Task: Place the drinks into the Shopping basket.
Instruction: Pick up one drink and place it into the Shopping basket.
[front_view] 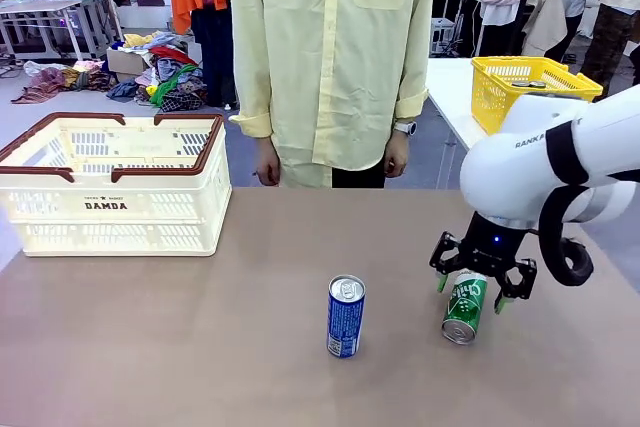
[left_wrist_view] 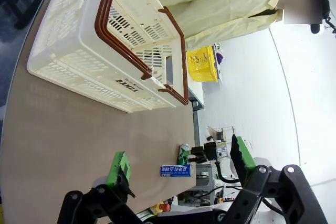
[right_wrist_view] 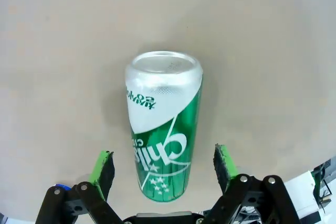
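A green drink can (front_view: pixel 465 307) (right_wrist_view: pixel 165 129) lies on its side on the table at the right, its silver end toward the camera. My right gripper (front_view: pixel 470 292) (right_wrist_view: pixel 163 166) hangs over it, open, a green pad on each side of the can with a gap between pad and can. A blue drink can (front_view: pixel 346 317) stands upright near the table's middle. The cream Shopping basket (front_view: pixel 110 202) (left_wrist_view: pixel 105 51) with a brown rim stands at the far left. In the left wrist view my left gripper (left_wrist_view: pixel 177 150) is open and holds nothing; far off are the blue can (left_wrist_view: pixel 176 170) and the green can (left_wrist_view: pixel 184 154).
A person (front_view: pixel 330 57) in a pale yellow shirt stands at the table's far edge, hands down. A smaller yellow mesh basket (front_view: pixel 525 87) sits on another table at the back right. Bare brown tabletop (front_view: pixel 200 347) lies between the basket and the cans.
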Controlling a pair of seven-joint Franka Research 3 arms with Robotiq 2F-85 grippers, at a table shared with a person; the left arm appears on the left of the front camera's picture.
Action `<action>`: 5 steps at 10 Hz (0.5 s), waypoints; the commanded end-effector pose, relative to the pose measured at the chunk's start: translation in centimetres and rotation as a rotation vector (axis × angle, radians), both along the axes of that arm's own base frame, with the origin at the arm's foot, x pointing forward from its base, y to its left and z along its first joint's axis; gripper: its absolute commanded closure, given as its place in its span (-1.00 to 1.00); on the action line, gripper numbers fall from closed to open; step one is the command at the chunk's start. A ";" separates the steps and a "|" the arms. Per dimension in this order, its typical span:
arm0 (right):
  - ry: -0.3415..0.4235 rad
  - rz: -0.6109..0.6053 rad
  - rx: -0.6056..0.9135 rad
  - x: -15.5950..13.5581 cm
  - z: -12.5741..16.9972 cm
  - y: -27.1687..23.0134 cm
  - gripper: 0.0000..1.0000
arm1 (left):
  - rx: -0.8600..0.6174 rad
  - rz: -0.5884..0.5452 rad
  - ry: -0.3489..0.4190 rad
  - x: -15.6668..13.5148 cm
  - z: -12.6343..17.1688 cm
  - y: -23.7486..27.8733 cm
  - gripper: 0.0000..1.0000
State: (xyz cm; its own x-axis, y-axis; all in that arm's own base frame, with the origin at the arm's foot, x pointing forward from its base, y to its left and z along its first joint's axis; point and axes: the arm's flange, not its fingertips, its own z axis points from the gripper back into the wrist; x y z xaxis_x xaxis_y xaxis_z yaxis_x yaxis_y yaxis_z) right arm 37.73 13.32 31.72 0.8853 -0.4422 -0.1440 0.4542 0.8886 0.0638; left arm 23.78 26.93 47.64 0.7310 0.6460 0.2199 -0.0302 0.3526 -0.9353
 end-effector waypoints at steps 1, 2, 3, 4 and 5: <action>0.008 -0.026 -0.023 -0.2 -2.2 0.8 -1.00 | -0.005 -0.004 -0.027 0.0 0.0 0.2 -1.00; -0.013 -0.013 0.002 -0.4 -2.3 0.7 -1.00 | -0.005 -0.004 -0.027 0.0 0.0 0.2 -1.00; -0.041 0.002 -0.004 -0.6 -2.1 0.6 -1.00 | -0.005 -0.004 -0.027 0.0 0.0 0.2 -1.00; -0.038 0.008 -0.021 -0.7 -2.2 0.5 0.18 | -0.005 -0.004 -0.027 0.0 0.0 0.2 -1.00; -0.034 0.008 -0.024 -0.6 -2.3 0.6 1.00 | -0.005 -0.004 -0.027 0.0 0.0 0.2 -1.00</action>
State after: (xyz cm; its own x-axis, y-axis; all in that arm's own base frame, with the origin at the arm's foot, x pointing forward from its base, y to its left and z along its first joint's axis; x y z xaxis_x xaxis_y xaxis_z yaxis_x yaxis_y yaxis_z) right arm 38.16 14.13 29.80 0.8912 -0.4327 -0.1364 0.4442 0.8933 0.0689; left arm 23.78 26.93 47.64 0.7310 0.6460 0.2198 -0.0302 0.3525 -0.9353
